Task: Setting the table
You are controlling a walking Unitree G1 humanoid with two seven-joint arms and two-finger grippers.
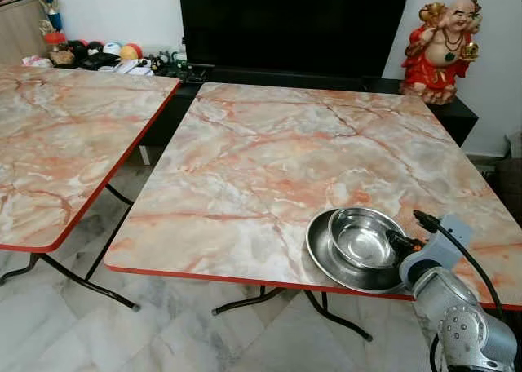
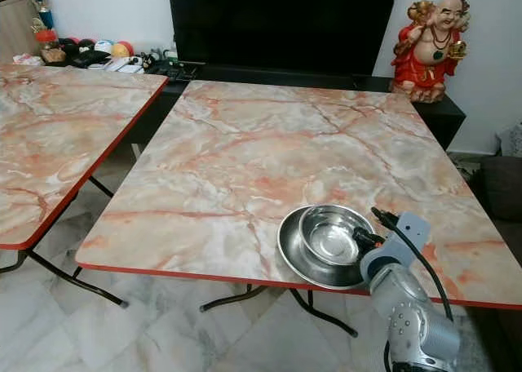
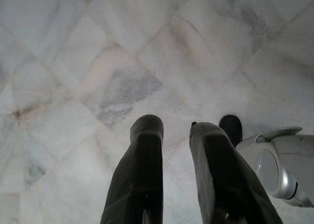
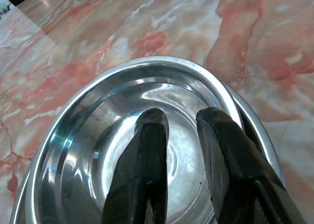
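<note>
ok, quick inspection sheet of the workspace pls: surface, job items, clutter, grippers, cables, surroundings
Surface: marble-pattern table, red edge; second table at its left.
Job's things: steel bowl sits in steel plate, near the front edge.
Clutter: nothing seen on either table.
Grippers: right gripper open over the bowl; left gripper open, above tiled floor.
Cables: black cable along the right arm.
Surroundings: dark TV, red figurine, toys behind.

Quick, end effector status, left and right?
Left end effector: open, empty, hanging over the white marble floor.
Right end effector: open, both fingers over the shiny steel bowl, not clamped.
</note>
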